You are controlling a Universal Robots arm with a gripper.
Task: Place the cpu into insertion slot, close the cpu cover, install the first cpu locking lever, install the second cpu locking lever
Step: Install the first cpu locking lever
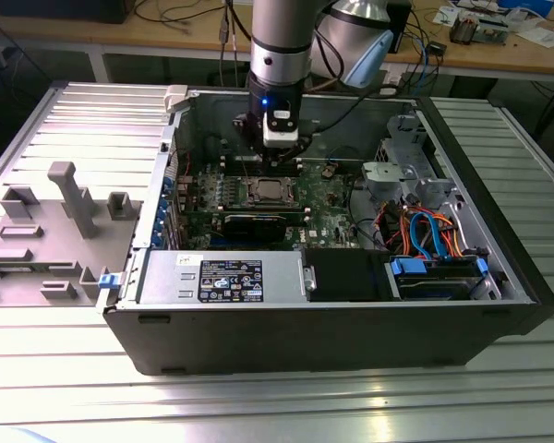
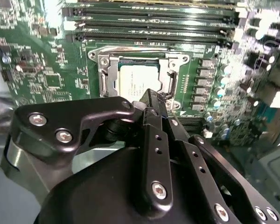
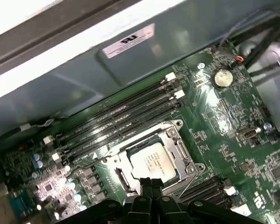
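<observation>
Claw [image 3: 152, 184], seemingly pinched together, just over the cpu [image 3: 153, 161] with faint print

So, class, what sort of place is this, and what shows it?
Most likely a robotics lab or workshop: an open computer case lies on a ribbed metal table, a robot arm reaches into it, and a cluttered wooden workbench stands behind.

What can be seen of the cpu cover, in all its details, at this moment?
The cpu cover is a thin, square frame of silvery metal with screws at its corners. The grey cpu shows through its central opening. It lies flat on the socket of the green motherboard, next to the long memory slots. The gripper, fingers shut, hangs over one edge of the frame. Whether it touches the cover cannot be told.
</observation>
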